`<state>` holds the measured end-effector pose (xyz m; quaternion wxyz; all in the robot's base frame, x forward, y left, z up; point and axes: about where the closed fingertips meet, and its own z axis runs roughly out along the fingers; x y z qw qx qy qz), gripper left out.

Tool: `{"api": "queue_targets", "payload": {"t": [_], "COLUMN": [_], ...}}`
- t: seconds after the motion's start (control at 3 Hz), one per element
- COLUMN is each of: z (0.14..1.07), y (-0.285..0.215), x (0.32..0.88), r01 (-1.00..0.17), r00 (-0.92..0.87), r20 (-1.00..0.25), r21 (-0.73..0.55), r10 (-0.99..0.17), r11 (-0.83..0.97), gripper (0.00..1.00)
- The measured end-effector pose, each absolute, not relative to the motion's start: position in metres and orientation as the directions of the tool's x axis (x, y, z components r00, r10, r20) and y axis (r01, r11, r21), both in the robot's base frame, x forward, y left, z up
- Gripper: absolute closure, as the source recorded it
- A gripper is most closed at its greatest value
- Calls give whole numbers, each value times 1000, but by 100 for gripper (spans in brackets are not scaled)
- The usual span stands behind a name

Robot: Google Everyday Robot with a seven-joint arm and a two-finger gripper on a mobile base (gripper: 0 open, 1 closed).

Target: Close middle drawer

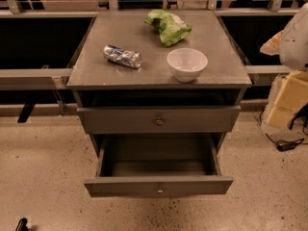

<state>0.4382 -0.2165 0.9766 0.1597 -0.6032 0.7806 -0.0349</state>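
Observation:
The middle drawer [159,186] is pulled far out of the grey cabinet. Its flat front with a small round knob [159,190] faces me, and its inside [159,160] looks empty. Above it, the taller top drawer front [159,120] with its own knob stands slightly out from the cabinet. The lowest drawer is hidden under the open one. My right gripper is in view, open. A white rounded shape [296,32] at the right edge is its body.
On the cabinet top [96,76] lie a crushed silver can [122,56], a white bowl [187,64] and a green chip bag [168,27]. My gripper's pale finger pads and a black cable [288,144] are at the right. A small black object [21,224] is at the bottom left.

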Motion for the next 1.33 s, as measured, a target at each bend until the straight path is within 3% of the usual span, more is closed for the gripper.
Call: {"api": "queue_targets", "payload": {"t": [0.67,1.33], "z": [939,838], "y": [-209,-187], "x": [429,391], "r01": [-943,-983], "r00": [-211,-156], "r20": [-231,-287], "r21": [-206,-48], "r10": [-950,-945], "r11": [260,177], "gripper": [0,0]}}
